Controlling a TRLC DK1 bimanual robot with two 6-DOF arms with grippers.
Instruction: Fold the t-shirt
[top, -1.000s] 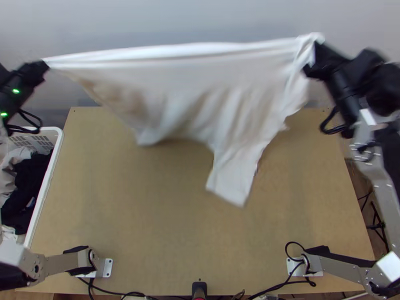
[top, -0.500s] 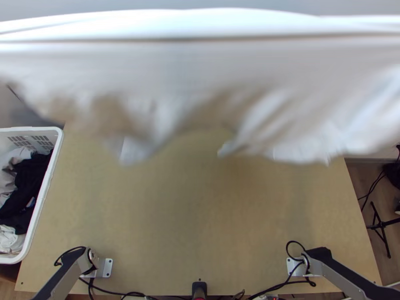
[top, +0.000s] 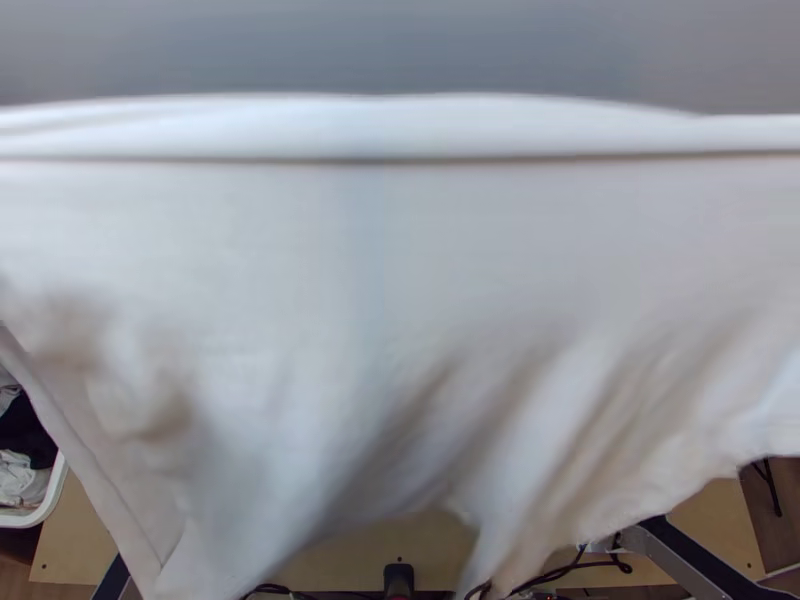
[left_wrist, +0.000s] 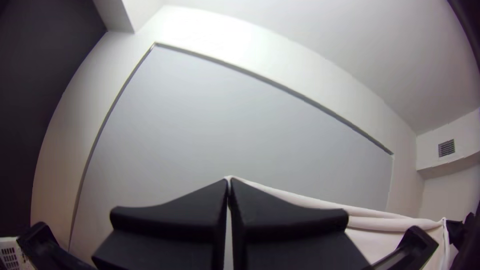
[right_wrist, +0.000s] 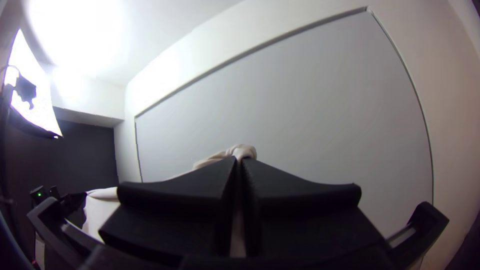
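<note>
Top view: white t-shirt (top: 300, 230) hangs stretched wide above the table (top: 75, 545).

A broad grey panel (left_wrist: 240, 130), thinly edged, stood in a pale wall (left_wrist: 55, 170) beneath a white ceiling (left_wrist: 380, 45). A slatted vent (left_wrist: 446, 148) sat near one corner. A strong light (right_wrist: 75, 30) glared above a dark wall (right_wrist: 87, 150). Below lay a tan table (top: 720, 515), with brown floor (top: 788, 500) beside it.

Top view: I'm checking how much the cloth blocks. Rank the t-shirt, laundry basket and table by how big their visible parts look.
1. T-shirt, spanning the picture's width
2. Table, in separate patches
3. Laundry basket, just a corner
</note>
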